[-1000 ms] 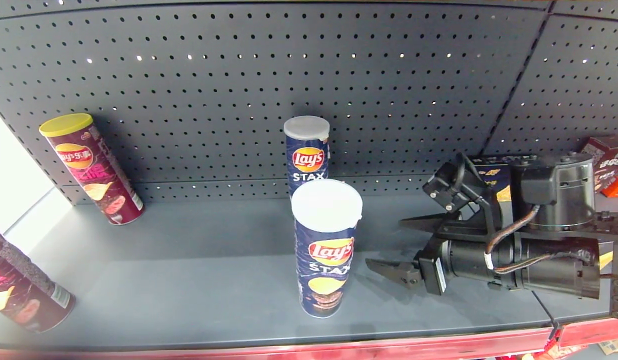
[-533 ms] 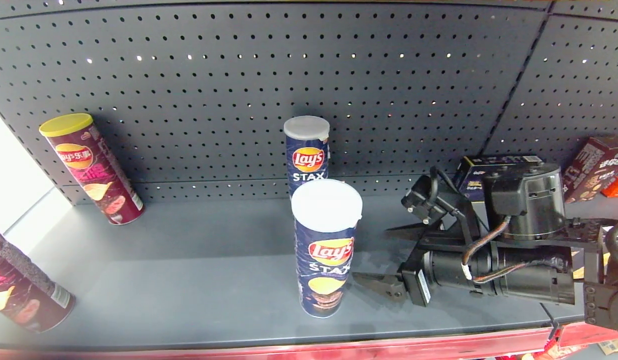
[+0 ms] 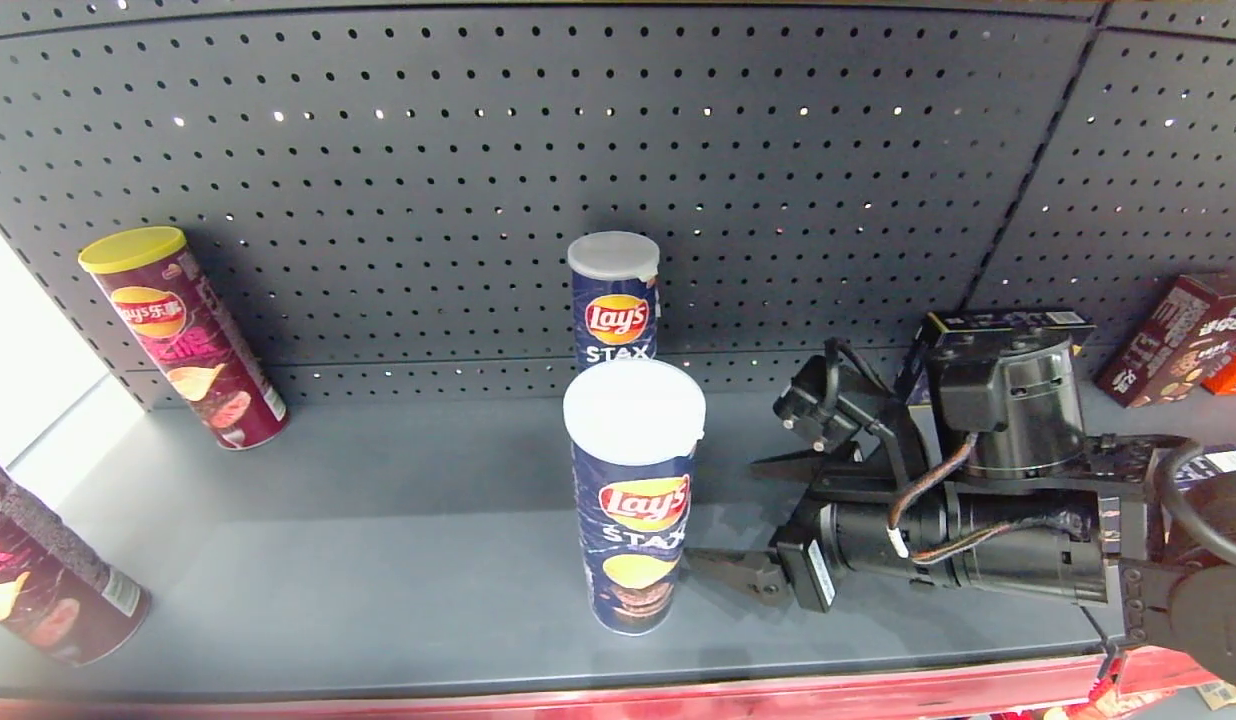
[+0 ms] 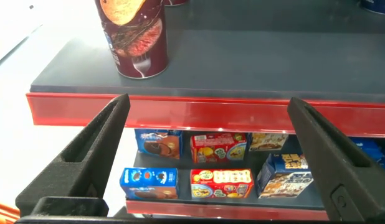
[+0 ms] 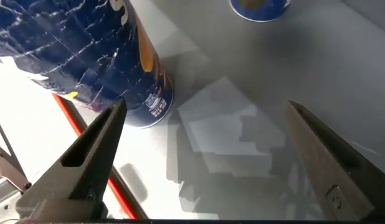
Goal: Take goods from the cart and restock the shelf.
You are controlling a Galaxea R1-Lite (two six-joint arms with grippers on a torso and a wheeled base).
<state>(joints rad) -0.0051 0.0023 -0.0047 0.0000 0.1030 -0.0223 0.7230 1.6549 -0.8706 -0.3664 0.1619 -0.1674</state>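
Blue-on-grey from the head: saw front chip can (image 3: 633, 495) upright on shelf (image 3: 378, 560), just ahead of rear can (image 3: 614, 300); found right gripper (image 3: 723, 513) spread wide beside it, near finger at its base, contact unclear. Left wrist: caught left gripper (image 4: 205, 162) agape under red shelf lip (image 4: 205, 115), maroon can (image 4: 133, 37) above. Right wrist: confirmed jaws parted, front chip can beside one finger.

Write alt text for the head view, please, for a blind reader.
The open right gripper hangs low over the grey shelf, one fingertip beside the front blue chip can. Another blue can stands behind it; a yellow-lidded maroon can, back left.
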